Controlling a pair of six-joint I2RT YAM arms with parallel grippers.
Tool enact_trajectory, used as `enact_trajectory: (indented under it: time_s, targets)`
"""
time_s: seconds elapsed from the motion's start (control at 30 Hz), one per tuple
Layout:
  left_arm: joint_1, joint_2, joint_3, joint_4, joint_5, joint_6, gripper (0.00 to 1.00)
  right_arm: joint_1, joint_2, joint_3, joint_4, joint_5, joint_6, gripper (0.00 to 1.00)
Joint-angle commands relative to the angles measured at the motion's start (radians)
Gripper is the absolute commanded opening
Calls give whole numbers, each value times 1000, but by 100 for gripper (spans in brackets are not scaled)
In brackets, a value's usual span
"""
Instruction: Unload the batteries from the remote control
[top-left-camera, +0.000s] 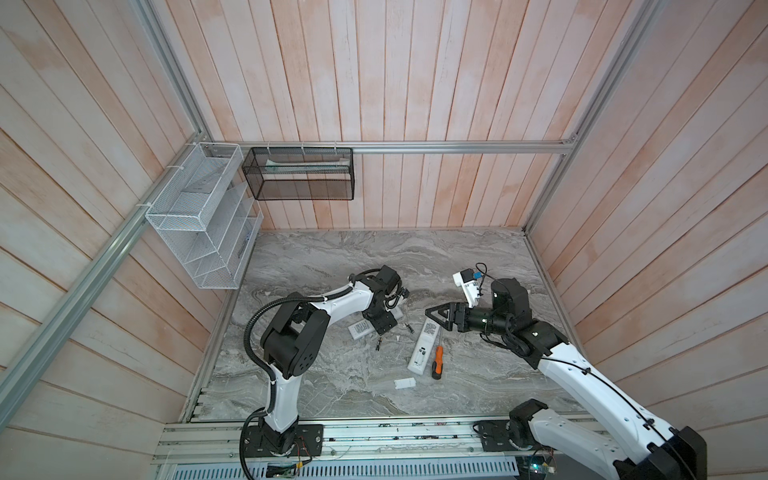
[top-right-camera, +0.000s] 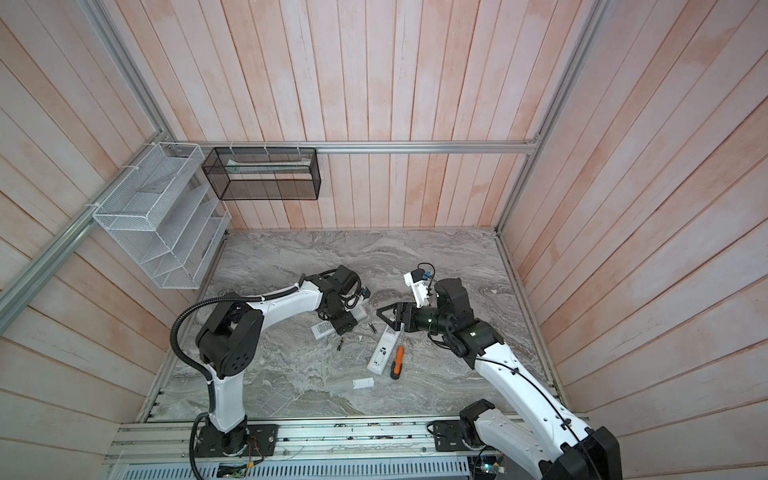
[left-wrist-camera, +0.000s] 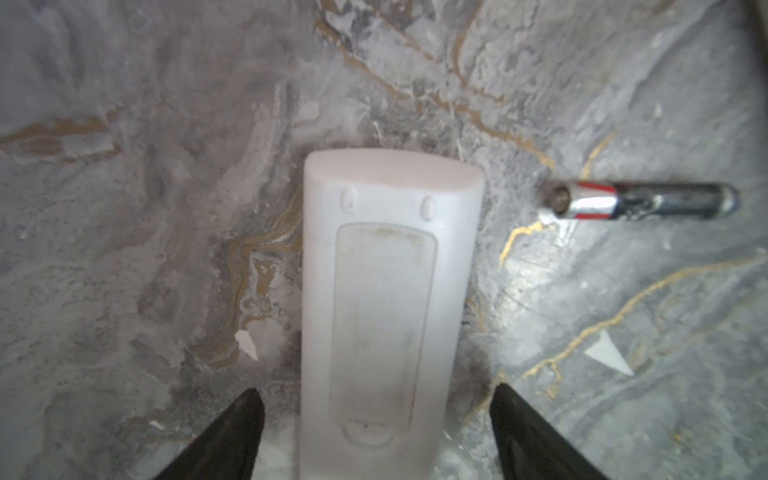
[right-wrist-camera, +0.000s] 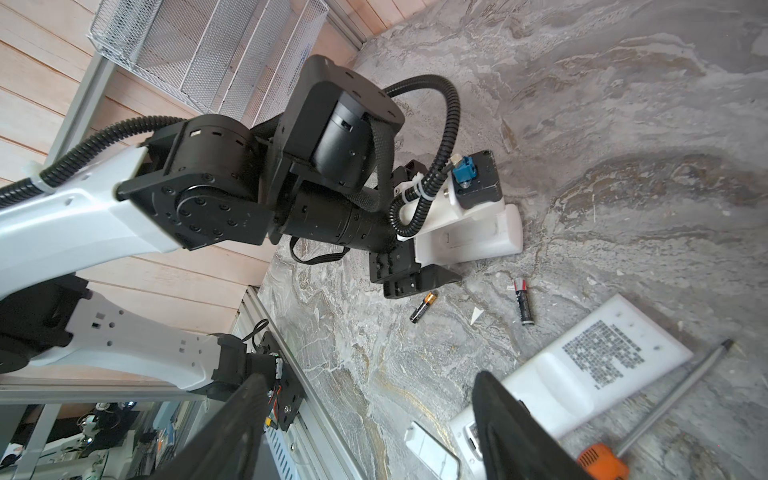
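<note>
Left claw (left-wrist-camera: 377, 390), astride a white remote (left-wrist-camera: 386, 291), and right claw (right-wrist-camera: 370, 378) both gape empty; the loose batteries (right-wrist-camera: 523, 301) look light, rigid and roll-prone, likely best pinched mid-barrel.

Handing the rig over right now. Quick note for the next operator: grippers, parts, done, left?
Left gripper: open, fingers straddling the left remote, not clamped.
Right gripper: open, empty, above the centre remote.
Loose on the table: red-banded battery between the remotes, gold-banded battery by the left gripper.
Done: centre remote's cover is off, lying apart from it; screwdriver beside that remote.
Left: left remote's cover looks still on, so likely its batteries; centre bay contents unclear.
</note>
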Motion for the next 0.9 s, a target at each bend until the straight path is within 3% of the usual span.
enact_trajectory:
  time_s: [0.0,0.13,0.2,0.27,0.4,0.5,0.53,0.67,0.87]
  targets:
    - [46,-126,-37,57,86,-55,99,-2,21,61,-8,55,-94,80]
    - [174,-346,-168,203,256,-278,100,18,57,85,64,103,-317,84]
    - [252,-484,-285,329,387,-430,100,46,79,82,107,64,-525,86]
    - [332,-636,-438,482,474,-656,100,84,125,104,84,59,-778,96]
    - [441,-864,-716,776,616,-988,100,133,312,286,-142,61,-1222,98]
    - [507,-949,-802,757,624,-1173,100,160,493,460,-302,104,-1416,98]
    - [533,-954,-820,762,673,-1230,100,163,558,523,-351,110,-1461,98]
    - [595,-919,-865,785,818,-1317,100,179,781,727,-503,190,-1587,97]
    - [642,-898,-845,680,877,-1199,100,223,1033,976,-718,319,-1713,94]
